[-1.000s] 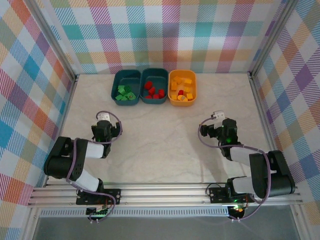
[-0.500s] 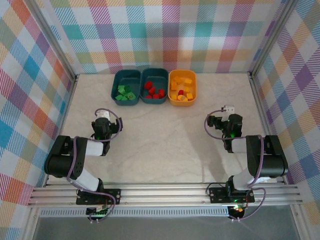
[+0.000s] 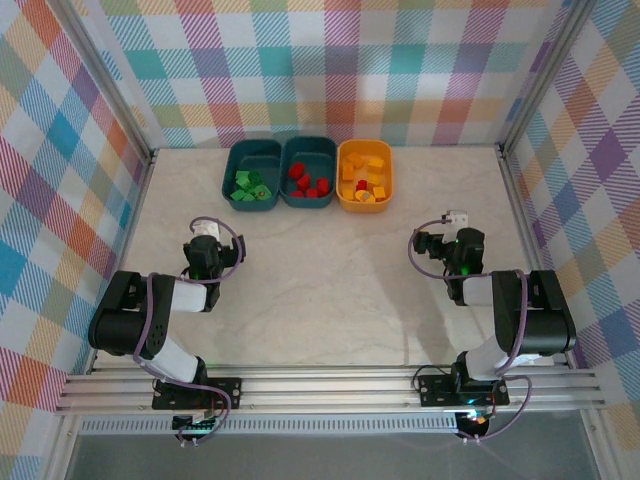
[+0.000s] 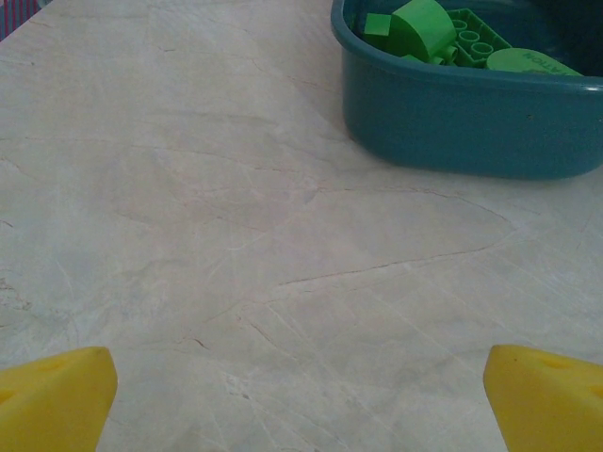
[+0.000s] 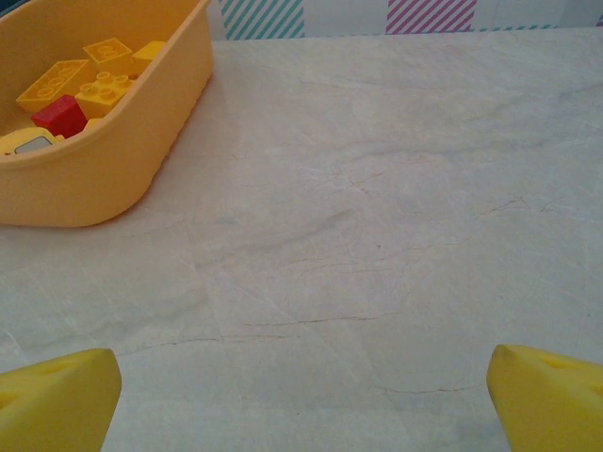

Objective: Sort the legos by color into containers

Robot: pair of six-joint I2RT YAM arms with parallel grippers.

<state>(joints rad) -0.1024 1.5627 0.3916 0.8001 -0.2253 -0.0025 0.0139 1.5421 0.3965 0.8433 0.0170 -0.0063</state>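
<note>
Three containers stand in a row at the back of the table. The left teal tub (image 3: 253,170) (image 4: 471,122) holds green legos (image 3: 250,188) (image 4: 433,28). In the middle teal tub (image 3: 308,168) lie red legos (image 3: 308,183). The orange-yellow tub (image 3: 365,175) (image 5: 104,160) holds yellow legos (image 3: 362,170) (image 5: 85,80) and one red lego (image 3: 361,185) (image 5: 61,115). My left gripper (image 3: 210,245) (image 4: 301,405) is open over bare table, well short of the green tub. Near the right side my right gripper (image 3: 452,238) (image 5: 301,405) is open too, nothing between its yellow fingertips (image 5: 57,400).
The marble-look table (image 3: 320,280) stretches between the arms and the tubs. Metal frame posts and plaid walls (image 3: 60,150) close in the left, right and back. Both arms are folded low near their bases at the front rail (image 3: 330,385).
The right arm has drawn back to the right and folded up, its gripper shifting up and right. The left gripper edged slightly back. Both have held still for the last half second.
</note>
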